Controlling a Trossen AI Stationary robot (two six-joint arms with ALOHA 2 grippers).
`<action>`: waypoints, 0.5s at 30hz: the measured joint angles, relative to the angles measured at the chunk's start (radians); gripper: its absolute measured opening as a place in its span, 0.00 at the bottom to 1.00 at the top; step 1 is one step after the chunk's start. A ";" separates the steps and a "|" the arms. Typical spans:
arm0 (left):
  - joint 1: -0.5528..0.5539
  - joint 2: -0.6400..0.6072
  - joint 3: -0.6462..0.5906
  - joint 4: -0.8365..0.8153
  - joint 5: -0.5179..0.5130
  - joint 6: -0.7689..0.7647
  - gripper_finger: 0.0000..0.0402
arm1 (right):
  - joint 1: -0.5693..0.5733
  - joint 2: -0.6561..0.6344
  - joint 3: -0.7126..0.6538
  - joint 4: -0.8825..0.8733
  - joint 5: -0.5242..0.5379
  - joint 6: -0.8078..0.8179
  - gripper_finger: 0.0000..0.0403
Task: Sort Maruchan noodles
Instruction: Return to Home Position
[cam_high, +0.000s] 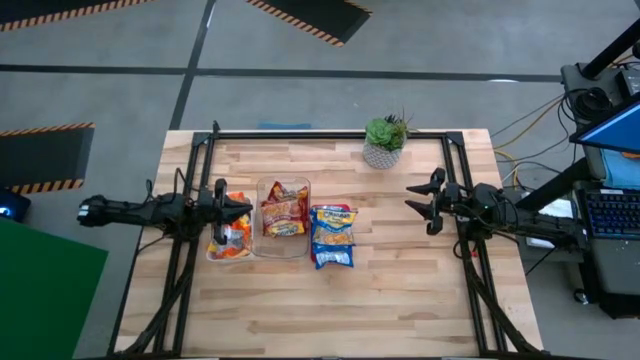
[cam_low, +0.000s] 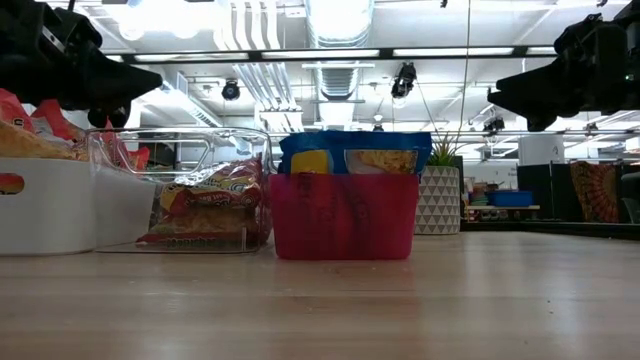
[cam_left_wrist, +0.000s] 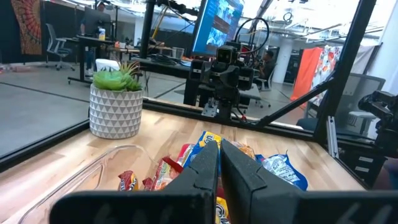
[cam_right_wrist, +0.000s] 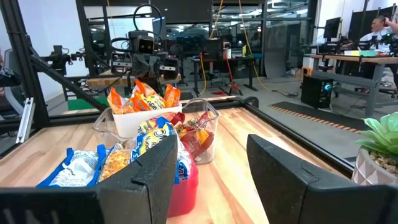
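Wooden table (cam_high: 400, 290) beneath ceiling lights (cam_low: 330, 53); left fingers (cam_left_wrist: 202, 168) together, right fingers (cam_right_wrist: 155, 168) apart, both empty.

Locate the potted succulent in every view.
High view: potted succulent at the upper edge of the table, right of centre.
Low view: potted succulent behind and right of the red bin.
Left wrist view: potted succulent beyond the clear bin.
Right wrist view: potted succulent partly cropped, nearer than the white bin.
Shared landmark: the blue noodle packs.
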 joint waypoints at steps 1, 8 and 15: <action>0.000 0.000 0.000 0.000 0.000 0.000 0.00 | 0.000 0.000 0.000 0.000 0.000 0.000 0.45; 0.000 0.000 0.000 0.000 0.000 0.000 0.00 | 0.000 0.000 0.000 0.000 0.000 0.000 0.46; 0.000 0.000 0.000 0.000 0.000 0.000 0.00 | 0.000 0.000 0.000 0.000 0.000 0.000 0.46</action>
